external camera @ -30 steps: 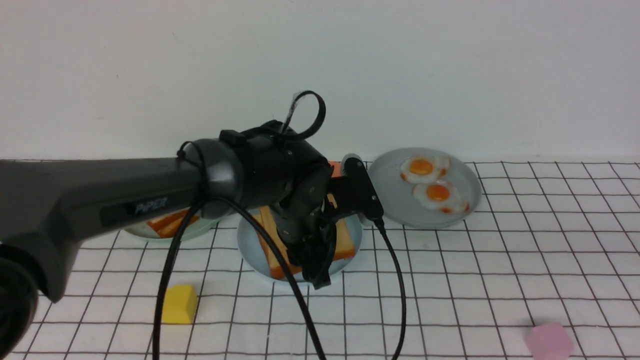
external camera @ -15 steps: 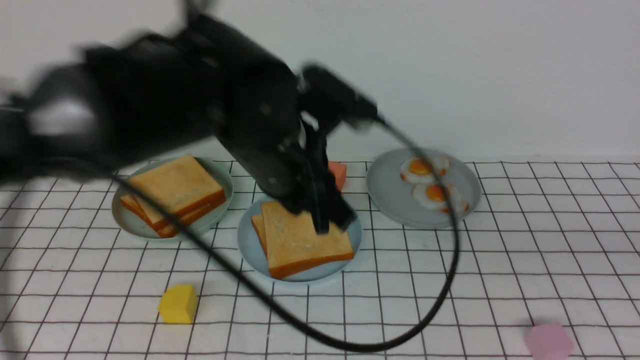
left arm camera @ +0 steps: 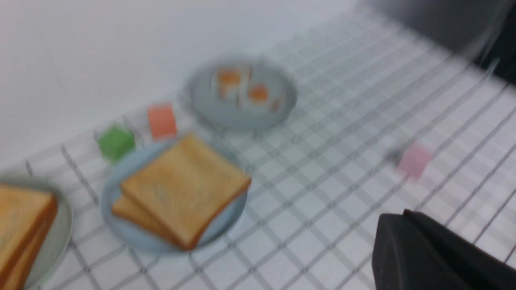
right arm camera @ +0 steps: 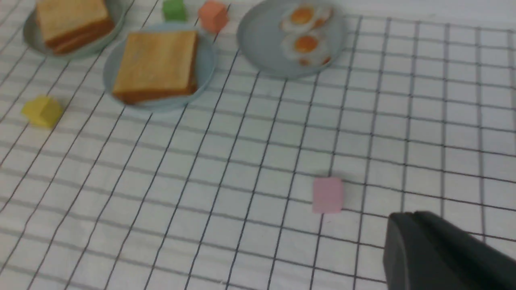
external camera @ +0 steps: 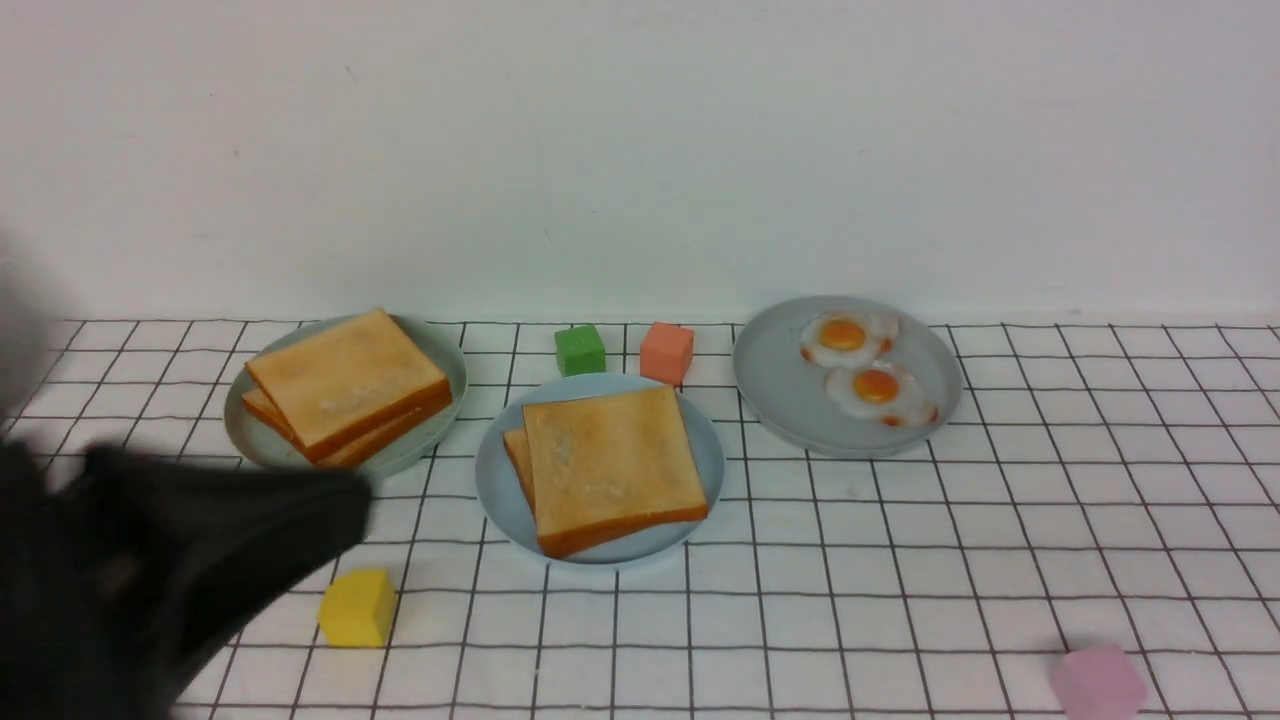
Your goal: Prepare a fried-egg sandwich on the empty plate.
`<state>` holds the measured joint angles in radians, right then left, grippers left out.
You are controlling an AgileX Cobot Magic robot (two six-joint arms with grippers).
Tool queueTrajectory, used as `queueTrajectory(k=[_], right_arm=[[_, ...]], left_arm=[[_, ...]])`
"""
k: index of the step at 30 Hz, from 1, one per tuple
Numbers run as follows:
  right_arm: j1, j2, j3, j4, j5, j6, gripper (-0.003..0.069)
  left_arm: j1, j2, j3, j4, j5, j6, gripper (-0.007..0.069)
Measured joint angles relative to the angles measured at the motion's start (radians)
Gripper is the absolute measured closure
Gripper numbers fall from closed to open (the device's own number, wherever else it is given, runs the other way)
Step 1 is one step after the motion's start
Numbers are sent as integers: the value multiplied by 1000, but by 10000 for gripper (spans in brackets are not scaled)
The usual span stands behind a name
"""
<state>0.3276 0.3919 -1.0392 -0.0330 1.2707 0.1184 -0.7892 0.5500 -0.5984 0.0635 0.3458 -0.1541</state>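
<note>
Fried-egg sandwich (external camera: 610, 468) sits stacked on the sky-blue plate (external camera: 498, 480), centre; its egg is hidden. Left gripper (external camera: 250, 520), blurred, apparently closed, empty. Right gripper (right arm camera: 435, 249) closed, empty.

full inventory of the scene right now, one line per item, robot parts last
sandwich: 1 stack, two golden toasts, filling hidden, centre
blue plate: 1, light blue, under the sandwich
spare toast: 1 stack, golden, far left
toast plate: 1, grey-green, far left
fried eggs: 2, white, orange yolks, far right
egg plate: 1, grey, far right
cubes: 4, green, coral, yellow, pink
tablecloth: 1, white, dark grid
left arm: 1, black, blurred, near left
grippers: not clearly visible
</note>
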Motion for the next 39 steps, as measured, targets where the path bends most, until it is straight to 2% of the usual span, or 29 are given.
queueTrajectory(k=[3,6,9,10,17,29,32,35,36,39], right_arm=[[0,-61,33,-32,-1,57,667],[0,-97,79,-52,-15,95,667],[0,-146,170,-79,-109,148,666],[0,-165,218,-100,-198,179,666],[0,-179,429,-160,-538,295,662],[-4,-183,684,-169,-596,296,656],[-61,-212,739,-194,-648,296,656],[-158,-257,817,-179,-777,274,663],[-203,-289,876,-158,-856,239,667],[-298,-364,1008,-71,-949,165,670]], left_arm=[[0,-217,210,-2,-176,-39,638],[0,-297,290,-3,-230,-64,638],[0,-368,370,-3,-263,-77,638],[0,-381,395,-3,-271,-79,638],[0,-384,440,-3,-232,-82,638],[0,-384,440,-3,-95,-82,638],[0,-384,440,-3,-81,-82,638],[0,-384,440,-3,-80,-83,638],[0,-384,440,-3,-80,-83,638],[0,-384,440,-3,-80,-83,638]])
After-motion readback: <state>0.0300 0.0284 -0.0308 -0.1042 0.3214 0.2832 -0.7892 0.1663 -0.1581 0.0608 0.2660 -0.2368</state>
